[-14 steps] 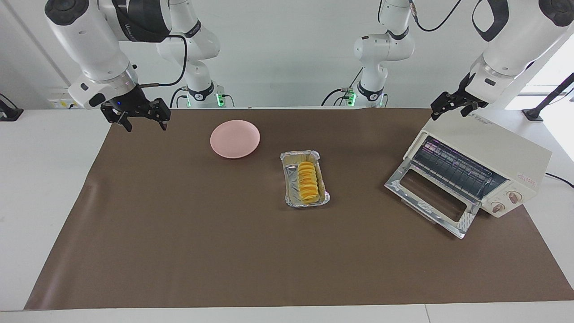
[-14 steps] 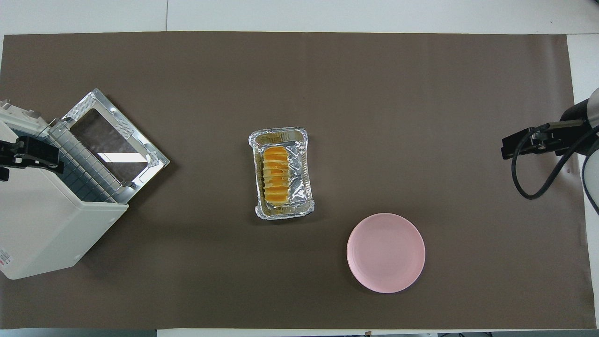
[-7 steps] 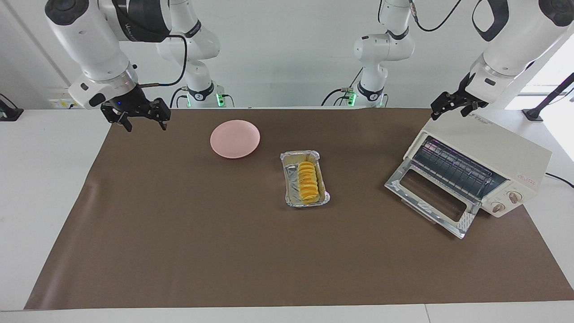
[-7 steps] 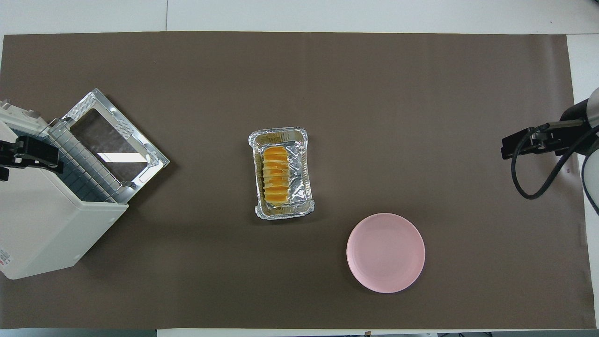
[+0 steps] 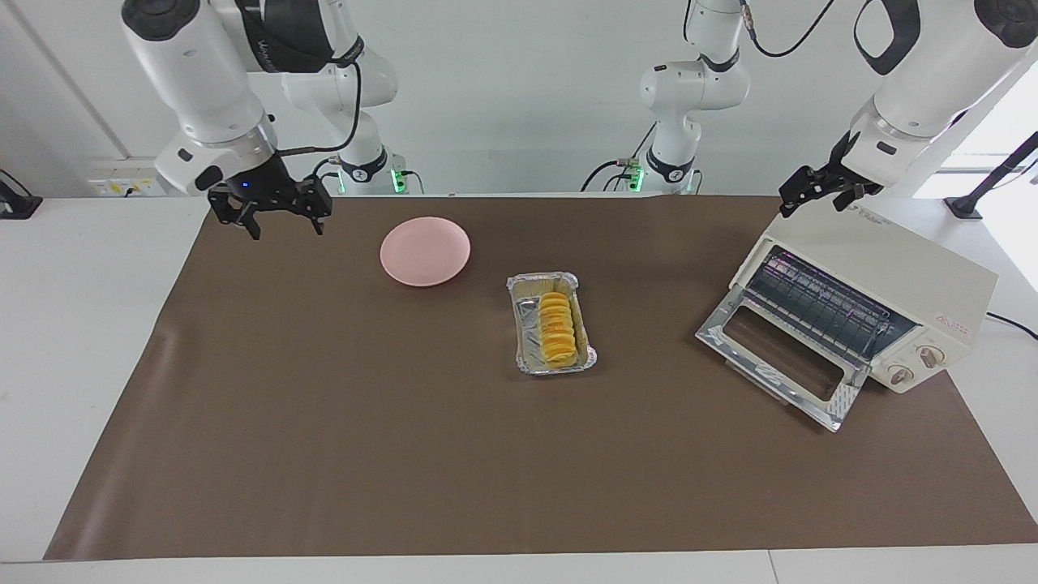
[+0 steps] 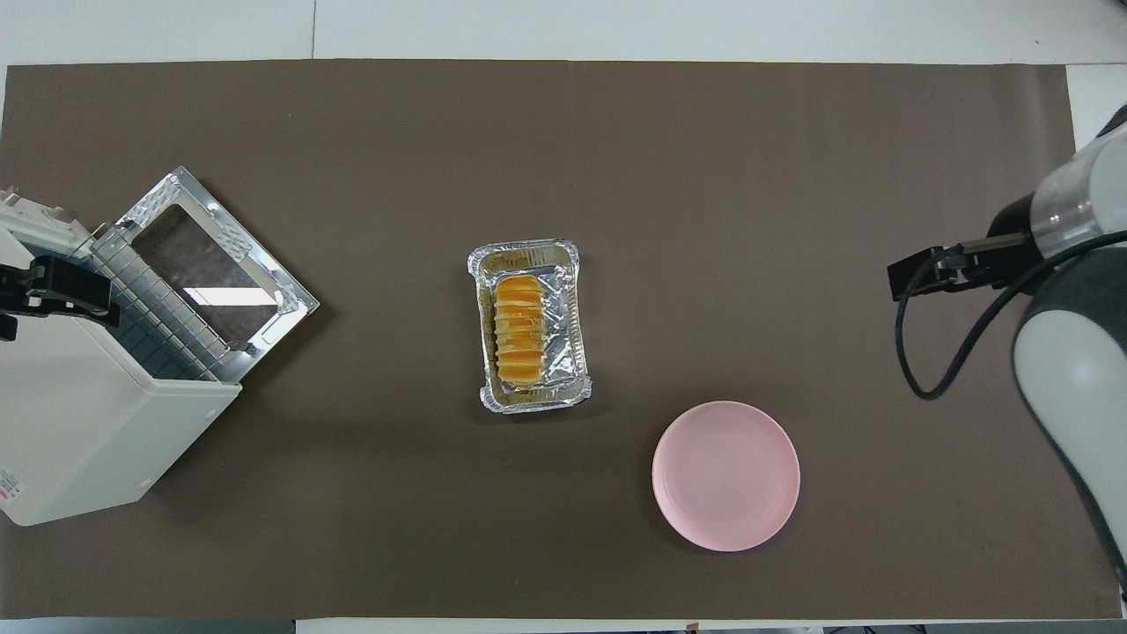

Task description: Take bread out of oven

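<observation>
- Change from a second ago: the right tool (image 5: 280, 217) has shifted along the mat's robot-side edge toward the plate; the arm fills more of the overhead view than before. Nothing else has moved.
- Right tool: fingers spread, empty, up over the mat (image 5: 324, 422) at the right arm's end.
- Left tool (image 5: 821, 192): fingers apart, empty, over the oven's front opening; this arm waits.
- Oven (image 5: 892, 284): one, cream-white, at the left arm's end of the worktop (image 5: 73, 324), set at an angle. Glass door (image 5: 778, 357) dropped open and lying flat on the mat. Wire rack (image 5: 819, 304) visible inside, bare. Two knobs (image 5: 915, 365) on the front.
- Bread (image 5: 556, 331): one ridged yellow loaf, outside the oven, lying lengthwise in the tray near the middle of the mat.
- Tray (image 5: 527, 324): one, crinkled foil, oblong, well apart from the oven door.
- Plate (image 5: 425, 251): one, round, pink, bare, nearer to the robots than the tray and toward the right arm's end.
- Mat: one, brown, covering most of the worktop, under every item.
</observation>
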Controlling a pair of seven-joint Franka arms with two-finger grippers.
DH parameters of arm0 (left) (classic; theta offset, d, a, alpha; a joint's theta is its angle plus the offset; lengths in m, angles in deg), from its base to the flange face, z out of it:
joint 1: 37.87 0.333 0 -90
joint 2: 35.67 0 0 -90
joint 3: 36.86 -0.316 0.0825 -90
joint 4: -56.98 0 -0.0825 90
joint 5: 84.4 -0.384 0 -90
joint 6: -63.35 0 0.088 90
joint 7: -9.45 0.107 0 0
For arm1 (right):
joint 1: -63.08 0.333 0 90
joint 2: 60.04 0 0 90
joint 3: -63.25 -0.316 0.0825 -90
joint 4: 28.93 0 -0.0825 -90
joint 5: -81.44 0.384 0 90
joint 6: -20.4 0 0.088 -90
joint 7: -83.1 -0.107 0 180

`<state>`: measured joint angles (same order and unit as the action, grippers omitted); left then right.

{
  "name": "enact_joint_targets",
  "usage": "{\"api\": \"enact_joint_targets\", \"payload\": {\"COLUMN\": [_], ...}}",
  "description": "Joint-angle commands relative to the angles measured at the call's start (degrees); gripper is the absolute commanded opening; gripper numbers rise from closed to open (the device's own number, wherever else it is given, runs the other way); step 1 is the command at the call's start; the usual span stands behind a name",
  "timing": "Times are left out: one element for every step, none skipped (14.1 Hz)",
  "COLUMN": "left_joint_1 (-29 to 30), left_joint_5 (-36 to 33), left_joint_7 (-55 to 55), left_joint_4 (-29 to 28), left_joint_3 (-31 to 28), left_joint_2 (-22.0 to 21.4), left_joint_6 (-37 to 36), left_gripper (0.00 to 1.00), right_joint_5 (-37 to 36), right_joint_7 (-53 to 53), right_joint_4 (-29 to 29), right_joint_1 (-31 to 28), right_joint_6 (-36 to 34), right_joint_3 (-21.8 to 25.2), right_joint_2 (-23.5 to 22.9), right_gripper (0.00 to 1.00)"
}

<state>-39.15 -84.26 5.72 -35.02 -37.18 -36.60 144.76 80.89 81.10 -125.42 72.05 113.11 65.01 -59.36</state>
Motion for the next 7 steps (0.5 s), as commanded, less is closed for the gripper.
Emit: {"api": "enact_joint_targets", "payload": {"left_joint_1": [-0.2,-0.2,-0.2,-0.2,-0.2,-0.2,-0.2], "left_joint_5": [0.5,0.5,0.5,0.5,0.5,0.5,0.5], "left_joint_7": [-0.2,-0.2,-0.2,-0.2,-0.2,-0.2,-0.2], "left_joint_4": [-1.0,-1.0,-1.0,-1.0,-1.0,-1.0,-1.1], "left_joint_3": [-0.3,-0.3,-0.4,-0.3,-0.4,-0.3,-0.4], "left_joint_2": [-1.2,-1.2,-1.2,-1.2,-1.2,-1.2,-1.2], "left_joint_6": [0.7,0.7,0.7,0.7,0.7,0.7,0.7], "left_gripper": [1.0,1.0,1.0,1.0,1.0,1.0,1.0], "right_joint_5": [3.1,4.1,4.2,4.2,4.2,4.2,4.2], "right_joint_7": [-6.5,-8.5,-10.4,-13.6,-17.2,-19.6,-20.8], "right_joint_4": [-2.3,-2.3,-2.3,-2.3,-2.3,-2.3,-2.3], "right_joint_1": [4.6,6.4,9.1,11.9,14.3,16.2,17.5], "right_joint_6": [5.5,8.2,10.7,13.9,17.0,19.8,22.9], "right_joint_3": [-0.4,-0.4,-0.4,-0.4,-0.4,-0.4,-0.4], "right_joint_2": [-2.2,-3.9,-5.5,-7.3,-9.1,-10.9,-13.0], "right_gripper": [1.0,1.0,1.0,1.0,1.0,1.0,1.0]}}
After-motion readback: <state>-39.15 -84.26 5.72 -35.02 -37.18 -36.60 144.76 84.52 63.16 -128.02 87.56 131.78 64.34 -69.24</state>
